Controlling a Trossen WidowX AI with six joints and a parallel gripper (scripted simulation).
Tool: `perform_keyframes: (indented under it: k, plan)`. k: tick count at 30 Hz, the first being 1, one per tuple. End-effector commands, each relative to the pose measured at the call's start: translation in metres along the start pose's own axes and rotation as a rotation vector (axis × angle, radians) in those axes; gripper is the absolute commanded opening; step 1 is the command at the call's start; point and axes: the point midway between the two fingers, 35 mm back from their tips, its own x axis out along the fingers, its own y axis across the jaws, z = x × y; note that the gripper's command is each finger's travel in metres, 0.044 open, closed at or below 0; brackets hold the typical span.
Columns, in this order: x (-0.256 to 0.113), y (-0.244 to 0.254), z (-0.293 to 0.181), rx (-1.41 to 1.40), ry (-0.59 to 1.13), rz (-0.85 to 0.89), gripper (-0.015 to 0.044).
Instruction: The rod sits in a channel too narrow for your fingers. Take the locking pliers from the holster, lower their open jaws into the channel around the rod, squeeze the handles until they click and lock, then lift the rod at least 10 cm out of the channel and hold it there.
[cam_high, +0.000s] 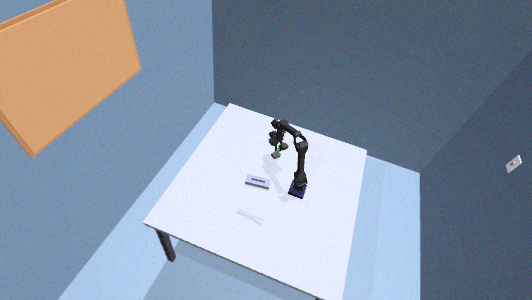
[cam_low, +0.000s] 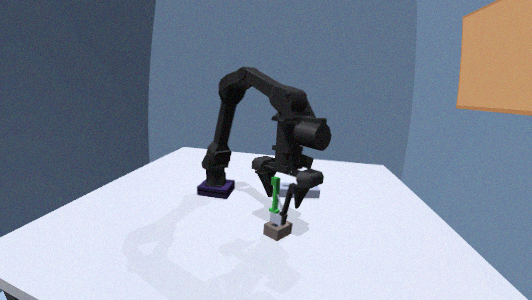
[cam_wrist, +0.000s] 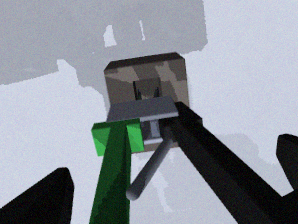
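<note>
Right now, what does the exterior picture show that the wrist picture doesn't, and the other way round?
Only exterior: the arm's dark base, an orange panel and the walls.

Only wrist: the slot in the holster's top, seen from above.

Both: the brown holster, green handle and black handle.
</note>
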Motion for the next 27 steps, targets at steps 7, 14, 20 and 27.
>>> perform_keyframes:
  k: [7, 14, 20, 27]
  plan:
    - [0.0006, 0.0, -0.0004, -0.005, 0.002, 0.0, 0.042]
    - [0.0006, 0.0, -0.0004, -0.005, 0.002, 0.0, 0.0411]
    - [0.0006, 0.0, -0.0004, -0.005, 0.002, 0.0, 0.0403]
    - [0.0006, 0.0, -0.0004, -0.005, 0.002, 0.0, 0.0393]
